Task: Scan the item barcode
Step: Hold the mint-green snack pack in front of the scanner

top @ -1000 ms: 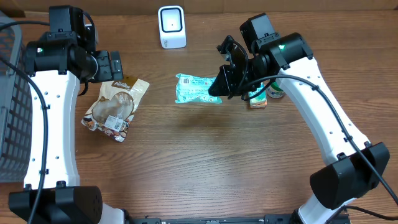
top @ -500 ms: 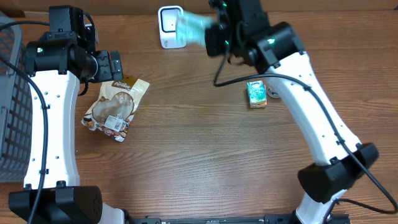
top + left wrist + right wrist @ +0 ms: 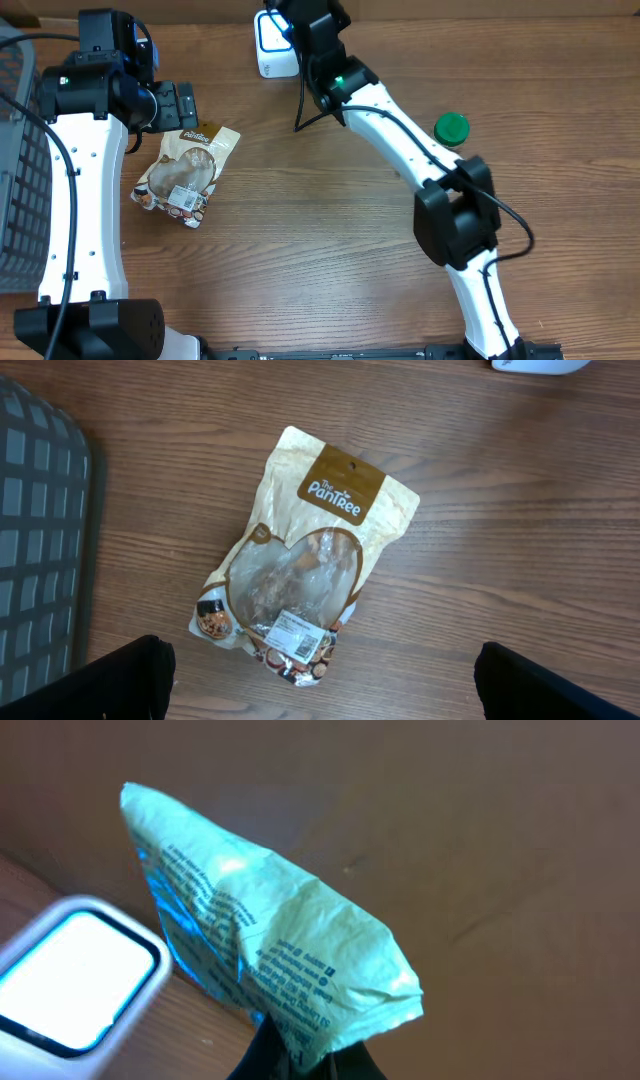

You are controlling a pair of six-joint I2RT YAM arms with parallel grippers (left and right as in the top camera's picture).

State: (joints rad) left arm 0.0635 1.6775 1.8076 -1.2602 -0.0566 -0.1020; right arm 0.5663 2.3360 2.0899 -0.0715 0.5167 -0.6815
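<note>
A pale green printed packet [image 3: 270, 960] fills the right wrist view, pinched at its lower edge by my right gripper [image 3: 310, 1048], which is shut on it. The white scanner [image 3: 75, 975] with its lit window lies just below and left of the packet. From overhead the right arm reaches to the back of the table beside the scanner [image 3: 275, 45], and the packet itself is hidden there. My left gripper [image 3: 325, 690] hangs wide open above a tan "PanTree" snack bag [image 3: 300, 575], holding nothing. The bag's white label faces up.
A dark mesh basket [image 3: 20, 160] stands at the left table edge, also visible in the left wrist view as the basket [image 3: 40, 540]. A green round lid [image 3: 451, 127] sits right of the right arm. The snack bag [image 3: 185, 170] lies at the left.
My right arm has swung the green packet from the middle of the table up to the back, close to the scanner. The left arm and the snack bag have not moved.
</note>
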